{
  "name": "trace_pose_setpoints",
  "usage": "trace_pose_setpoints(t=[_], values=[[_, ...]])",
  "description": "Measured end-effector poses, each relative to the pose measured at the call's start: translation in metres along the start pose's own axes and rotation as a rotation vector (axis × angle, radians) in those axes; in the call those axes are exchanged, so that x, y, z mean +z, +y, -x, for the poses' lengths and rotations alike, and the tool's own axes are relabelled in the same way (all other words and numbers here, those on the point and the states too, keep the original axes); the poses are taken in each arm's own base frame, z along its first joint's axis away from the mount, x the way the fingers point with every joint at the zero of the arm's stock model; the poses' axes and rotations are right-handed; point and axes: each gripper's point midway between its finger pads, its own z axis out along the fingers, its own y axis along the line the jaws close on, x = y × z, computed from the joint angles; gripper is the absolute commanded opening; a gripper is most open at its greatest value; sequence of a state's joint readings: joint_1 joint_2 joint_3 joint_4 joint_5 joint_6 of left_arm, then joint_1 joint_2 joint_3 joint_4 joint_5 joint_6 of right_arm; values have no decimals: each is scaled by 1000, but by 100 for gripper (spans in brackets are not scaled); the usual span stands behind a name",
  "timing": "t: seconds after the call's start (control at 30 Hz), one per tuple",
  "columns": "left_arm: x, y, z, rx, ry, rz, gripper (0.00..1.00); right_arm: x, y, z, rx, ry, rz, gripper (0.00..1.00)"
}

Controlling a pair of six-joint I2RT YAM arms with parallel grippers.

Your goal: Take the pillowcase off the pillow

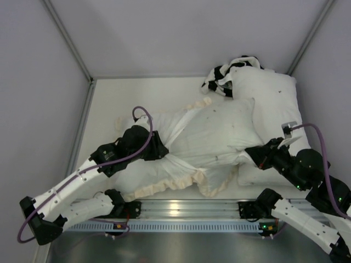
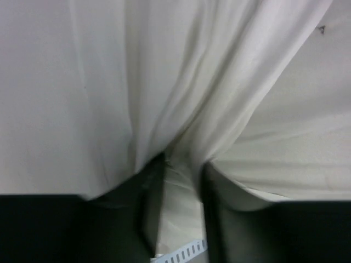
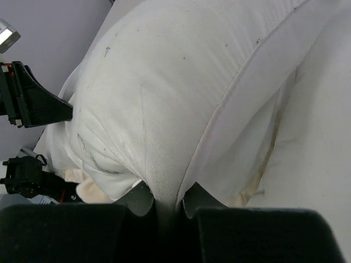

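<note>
Left gripper, at 9 o'clock of the pillow, is opening around bunched pillowcase fabric; right gripper, at 3 o'clock, pinches the pillow's corner.

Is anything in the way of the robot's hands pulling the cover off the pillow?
Nothing visible. The left gripper is opening around the pillowcase, and the right gripper pinches the pillow by its corner. Leftward, where the case would slide, the table looks bare. The second pillow lies off to the right.
</note>
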State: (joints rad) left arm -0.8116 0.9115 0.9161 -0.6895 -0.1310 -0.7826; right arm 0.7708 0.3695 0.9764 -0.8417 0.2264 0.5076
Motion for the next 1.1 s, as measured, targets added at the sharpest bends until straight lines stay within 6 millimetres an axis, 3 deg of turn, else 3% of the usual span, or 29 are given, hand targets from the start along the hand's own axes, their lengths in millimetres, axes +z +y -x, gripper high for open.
trace_pose_setpoints(t=[0.03, 0.1, 0.3, 0.43, 0.53, 0.57, 0.73, 0.87, 0.97, 1.1], values=[[-2, -2, -1, 10, 13, -14, 63, 1, 0, -1, -1, 4, -1, 0], [-8, -9, -1, 18, 32, -44, 80, 5, 1, -4, -3, 15, -2, 0], [-32, -24, 24, 68, -5, -71, 85, 29, -5, -30, 26, 51, -14, 0], [-31, -39, 28, 71, 17, -115, 83, 43, -2, -51, 69, 90, 7, 0], [-20, -44, 6, 59, 102, -169, 71, 52, 1, -57, 100, 102, 19, 0], [-14, -44, -6, 46, 139, -188, 63, 56, 2, -58, 104, 107, 17, 0], [-1, -34, -76, -54, 291, -276, 61, 78, 2, -63, 107, 139, -26, 0], [-13, -30, -113, -102, 354, -322, 88, 94, 6, -68, 119, 164, -33, 0], [-20, -41, -111, -131, 338, -362, 94, 103, 17, -67, 144, 171, 5, 0], [-15, -50, -108, -155, 322, -372, 98, 109, 27, -71, 177, 180, 53, 0]])
